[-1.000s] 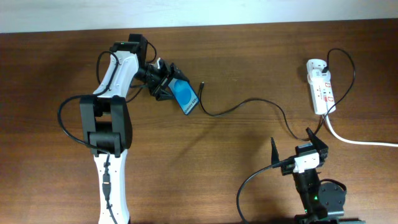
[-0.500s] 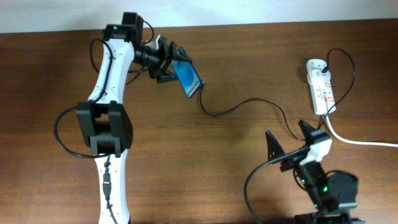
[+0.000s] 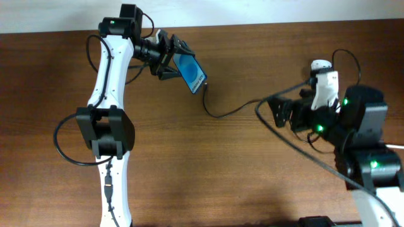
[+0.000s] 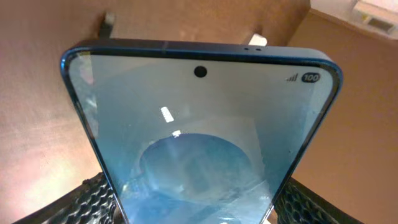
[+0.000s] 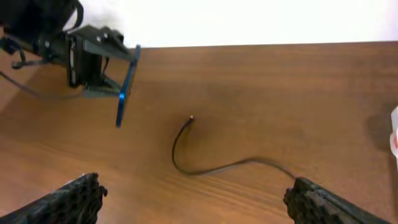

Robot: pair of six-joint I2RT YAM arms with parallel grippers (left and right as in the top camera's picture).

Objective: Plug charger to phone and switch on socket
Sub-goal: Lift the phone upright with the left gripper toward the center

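Near the worktop's far edge, toward its left corner, the left end effector (image 3: 175,62) pinched the phone (image 3: 191,73) by its sides, the screen lit blue. The charger (image 5: 189,120) lay on the wood, its plug tip near the phone but apart. The right end effector (image 5: 196,190) hung spread wide and empty. The socket (image 3: 317,64) sat by the right edge, mostly hidden by that arm.

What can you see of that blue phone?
The phone is slim and rectangular, with a dark blue frame and a glossy, lit blue screen showing a darker oval, a punch-hole camera and a full battery mark. The left gripper clamps its sides at one end, holding it up, tilted. Nothing is plugged in.
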